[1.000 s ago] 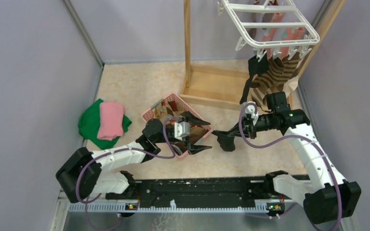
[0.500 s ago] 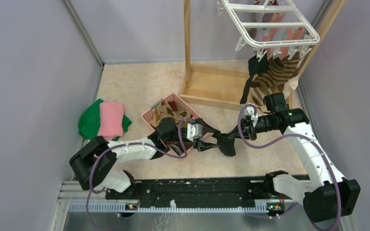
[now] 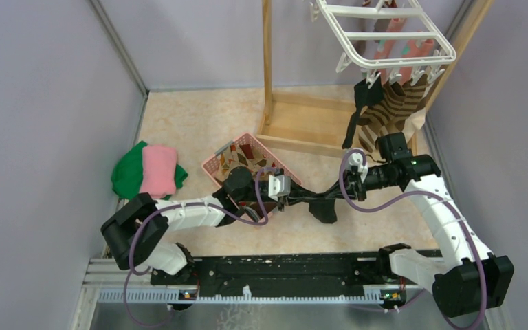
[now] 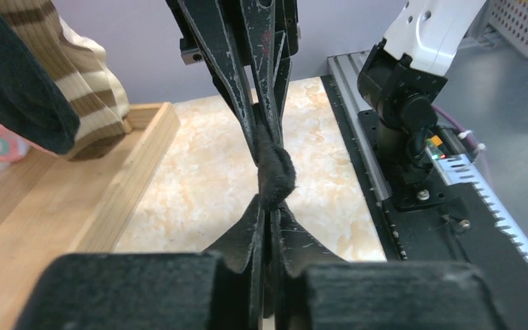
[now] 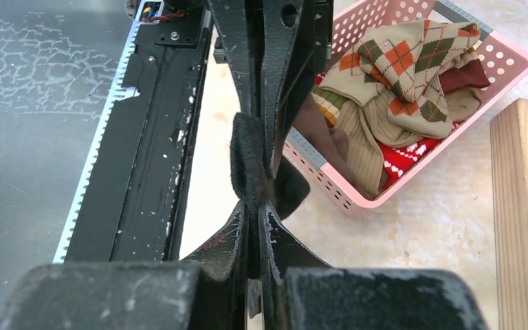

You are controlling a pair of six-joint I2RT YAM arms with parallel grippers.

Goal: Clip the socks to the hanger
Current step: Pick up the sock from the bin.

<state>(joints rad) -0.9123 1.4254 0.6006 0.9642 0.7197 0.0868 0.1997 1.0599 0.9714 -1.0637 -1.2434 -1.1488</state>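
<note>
A black sock (image 3: 320, 203) hangs from my two grippers just right of the pink basket. My left gripper (image 3: 302, 200) is shut on one end of the black sock (image 4: 275, 172). Facing it, my right gripper (image 3: 331, 192) is shut on the same end of the black sock (image 5: 246, 158). The white hanger (image 3: 385, 34) hangs at the upper right. Clipped under it are a striped sock (image 3: 387, 113), another black sock (image 3: 359, 102) and pink socks (image 3: 412, 48). An argyle sock (image 5: 405, 62) lies in the basket with other socks.
The pink basket (image 3: 212, 165) sits on the floor behind my left wrist. A wooden stand frame (image 3: 295, 120) holds the hanger; its base rail (image 4: 134, 182) lies close by. Folded green and pink cloths (image 3: 148, 172) lie at the left. The black base rail (image 3: 282, 271) runs along the near edge.
My left gripper moved right from the basket to the black sock and closed on it. The right gripper stayed shut on the sock and barely moved.
</note>
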